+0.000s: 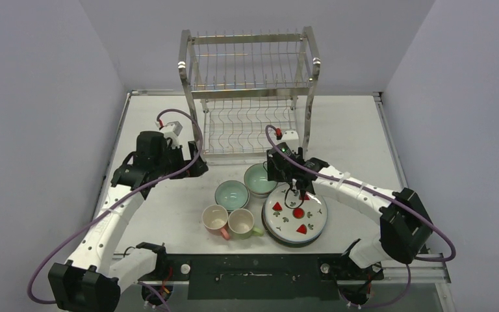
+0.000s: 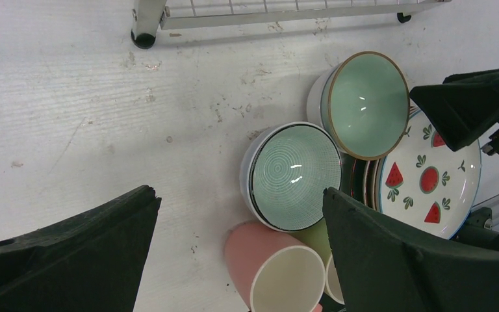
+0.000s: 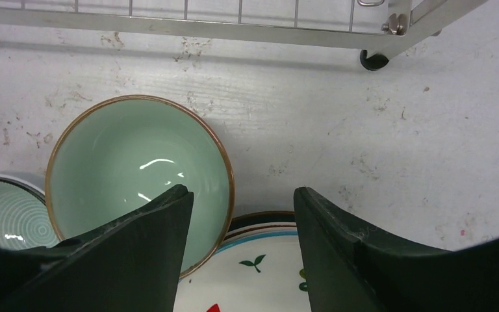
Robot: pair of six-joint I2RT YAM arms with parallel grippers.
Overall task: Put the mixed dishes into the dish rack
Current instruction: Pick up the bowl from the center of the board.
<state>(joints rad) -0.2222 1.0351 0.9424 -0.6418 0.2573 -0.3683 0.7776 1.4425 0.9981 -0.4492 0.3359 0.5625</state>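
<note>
The steel dish rack (image 1: pixel 250 91) stands at the back of the table with bare tiers. In front of it the dishes sit close together: a stack of plates (image 1: pixel 295 218) topped by a white one with red fruit, a brown-rimmed mint bowl (image 1: pixel 260 179), a ringed mint bowl (image 1: pixel 231 194), and a pink mug (image 1: pixel 216 220) and a green mug (image 1: pixel 242 222) standing upright. My right gripper (image 3: pixel 240 192) hovers over the top plate's (image 3: pixel 260 266) far rim beside the brown-rimmed bowl (image 3: pixel 130 156), jaws apart and empty. My left gripper (image 2: pixel 239 192) is wide open above bare table, to the left of and behind the ringed bowl (image 2: pixel 295 175).
The rack's foot (image 2: pixel 144 26) and lower rail (image 3: pixel 234 29) lie just beyond the bowls. Grey walls close in the table on the left, right and back. Purple cables loop off both arms.
</note>
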